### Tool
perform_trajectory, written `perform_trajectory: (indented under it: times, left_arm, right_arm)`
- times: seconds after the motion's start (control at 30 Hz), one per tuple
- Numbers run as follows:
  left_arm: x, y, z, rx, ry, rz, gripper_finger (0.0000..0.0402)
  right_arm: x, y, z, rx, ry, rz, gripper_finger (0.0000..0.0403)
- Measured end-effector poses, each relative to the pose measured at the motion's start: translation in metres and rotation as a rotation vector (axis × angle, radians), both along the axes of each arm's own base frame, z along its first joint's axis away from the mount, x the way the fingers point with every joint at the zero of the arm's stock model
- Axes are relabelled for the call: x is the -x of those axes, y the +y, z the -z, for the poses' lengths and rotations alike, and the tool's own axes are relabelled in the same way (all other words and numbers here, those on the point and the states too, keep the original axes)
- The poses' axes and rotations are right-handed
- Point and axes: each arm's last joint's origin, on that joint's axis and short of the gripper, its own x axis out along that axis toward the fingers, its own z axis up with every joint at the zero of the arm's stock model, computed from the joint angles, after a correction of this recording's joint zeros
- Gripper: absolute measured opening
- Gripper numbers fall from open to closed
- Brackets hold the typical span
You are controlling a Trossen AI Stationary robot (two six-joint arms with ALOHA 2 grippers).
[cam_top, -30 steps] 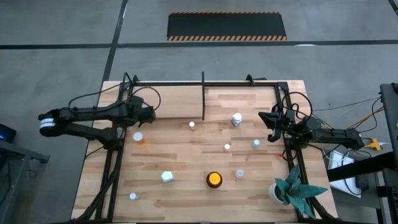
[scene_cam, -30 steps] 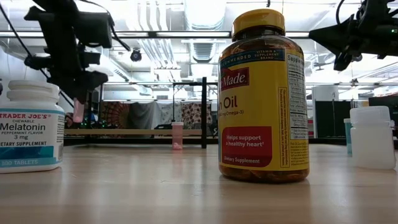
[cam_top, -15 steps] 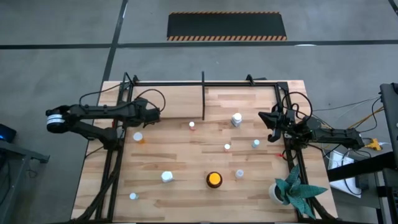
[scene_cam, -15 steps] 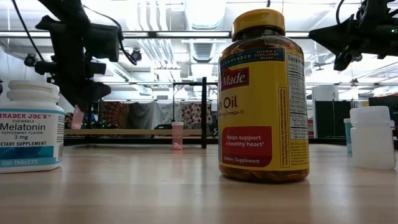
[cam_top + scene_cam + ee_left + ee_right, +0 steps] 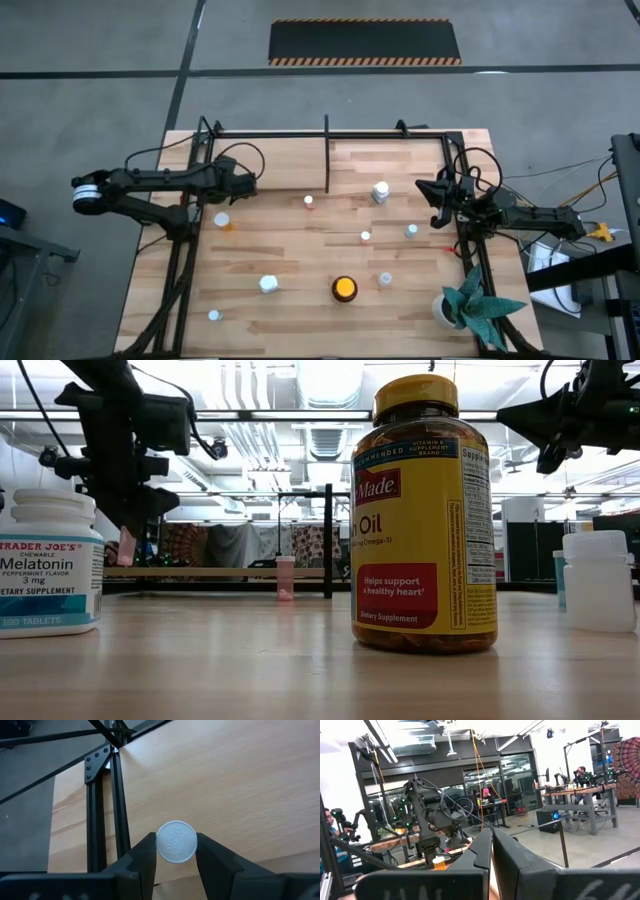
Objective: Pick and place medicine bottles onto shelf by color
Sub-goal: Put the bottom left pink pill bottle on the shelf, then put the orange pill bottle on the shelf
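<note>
You see left gripper above desk beside shelf left post, jaws grasping white-capped bottle; body hidden under cap. Right gripper at right edge, jaws clenched, empty.

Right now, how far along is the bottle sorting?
Early. Done: nothing visibly sits on the shelf yet. In hand: the left end effector grips a white-capped bottle over the table's left rear, beside the shelf frame. Left: the amber jar, the melatonin bottle and the other small bottles scattered on the table. The right end effector waits shut at the right edge.
</note>
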Motion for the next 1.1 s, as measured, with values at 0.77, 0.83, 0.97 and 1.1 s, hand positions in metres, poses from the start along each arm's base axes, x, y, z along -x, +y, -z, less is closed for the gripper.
perform_trajectory:
  times: [0.77,0.83,0.97,1.1]
  left_arm:
    - [0.005,-0.002,-0.014,0.014,0.039,0.013,0.0167]
    - [0.004,-0.001,-0.018,0.024,0.044,0.035,0.0167]
    - [-0.004,-0.001,-0.03,0.098,0.007,0.094,0.0167]
    - [-0.014,-0.003,-0.051,0.208,-0.093,0.164,0.0167]
  right_arm:
    - [0.0,0.0,0.0,0.0,0.0,-0.001,0.0009]
    - [0.0,0.0,0.0,0.0,0.0,-0.001,0.0009]
    - [0.0,0.0,0.0,0.0,0.0,-0.001,0.0009]
    - [0.0,0.0,0.0,0.0,0.0,-0.001,0.0009]
